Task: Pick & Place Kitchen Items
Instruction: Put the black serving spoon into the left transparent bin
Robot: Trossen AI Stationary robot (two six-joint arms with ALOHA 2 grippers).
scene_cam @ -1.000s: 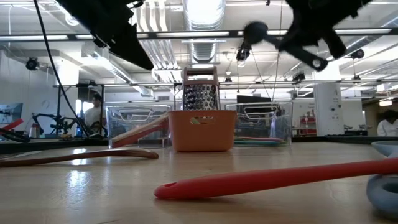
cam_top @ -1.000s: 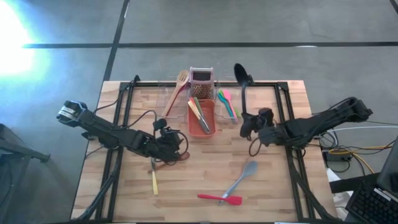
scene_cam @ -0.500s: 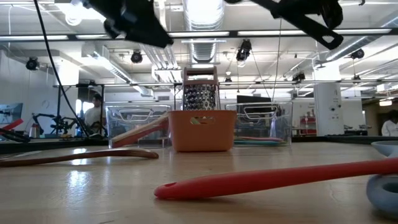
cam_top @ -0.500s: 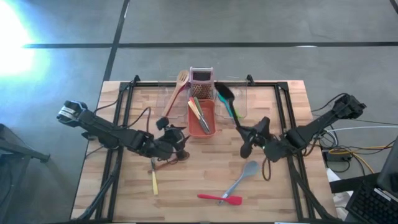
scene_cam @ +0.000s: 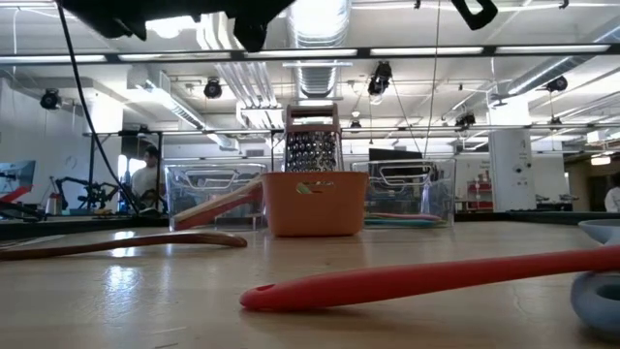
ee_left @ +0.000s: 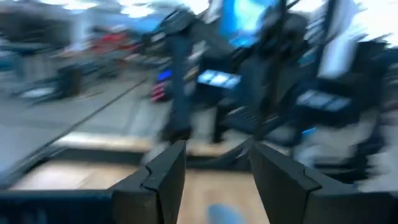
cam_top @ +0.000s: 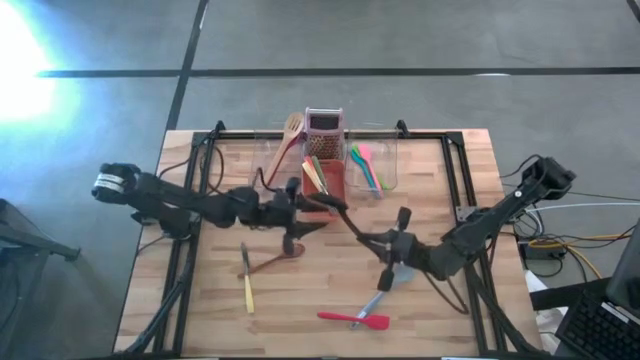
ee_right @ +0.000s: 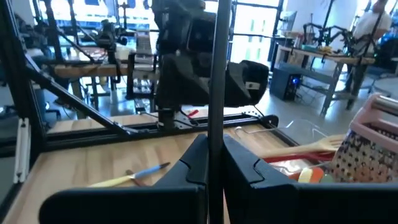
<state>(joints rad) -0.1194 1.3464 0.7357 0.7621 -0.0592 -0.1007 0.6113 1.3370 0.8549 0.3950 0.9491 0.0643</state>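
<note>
High view shows the right tool [cam_top: 392, 243] near the tabletop [cam_top: 460, 310] centre, clamped shut on the handle of a black ladle [cam_top: 335, 203] that slants toward ten o'clock, its bowl near the orange tub [cam_top: 324, 190]; the left tool [cam_top: 296, 200], jaws parted and holding nothing, hangs just beside that tub at nine o'clock. On the wood lie a grey spatula [cam_top: 388, 288], a red spatula [cam_top: 354, 320], a yellow-handled knife [cam_top: 247, 285] and a brown wooden spoon [cam_top: 275, 260], while a wooden fork [cam_top: 286, 140], a grater [cam_top: 323, 125] and pink, green and blue utensils [cam_top: 366, 165] stand in the tubs at twelve o'clock.
</note>
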